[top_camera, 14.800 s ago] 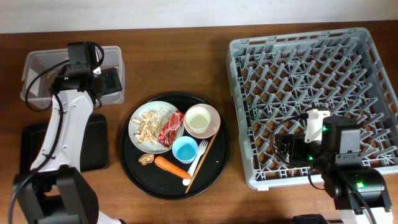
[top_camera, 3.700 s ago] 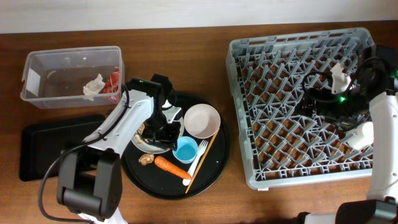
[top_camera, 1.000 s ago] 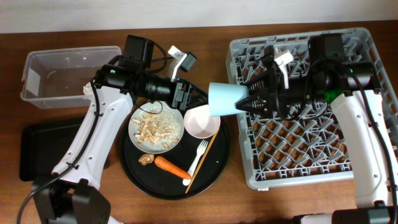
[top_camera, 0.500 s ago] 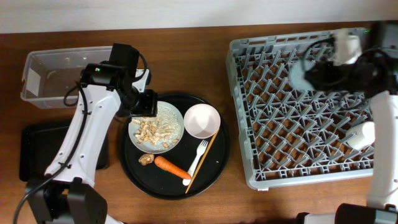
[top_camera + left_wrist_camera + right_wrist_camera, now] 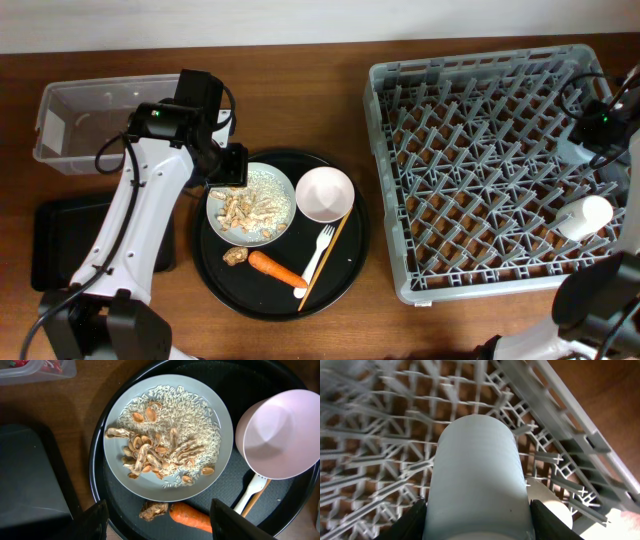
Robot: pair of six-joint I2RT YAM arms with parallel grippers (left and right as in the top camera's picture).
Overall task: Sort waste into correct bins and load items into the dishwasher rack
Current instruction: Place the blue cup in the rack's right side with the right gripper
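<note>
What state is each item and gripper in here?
Pale round plate: upright, holding rice scraps
Pinkish-white bowl: upright, empty
Small light-blue cup: gripped over grey plastic rack
Cream cup: on its side in rack
Left gripper: open, empty
Right gripper: shut on light-blue cup

A plate [image 5: 165, 491] of rice scraps [image 5: 175, 415] sits on the round tray [image 5: 225, 480] just beside the bowl [image 5: 282, 432], with lump [image 5: 154, 510], carrot [image 5: 190, 516] and fork [image 5: 251, 491] lower in view.

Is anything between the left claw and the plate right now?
Nothing visible does. The left claw hangs open over the plate, whose top is uncovered apart from its rice and shell scraps. The bowl sits beside the plate, not over it.
</note>
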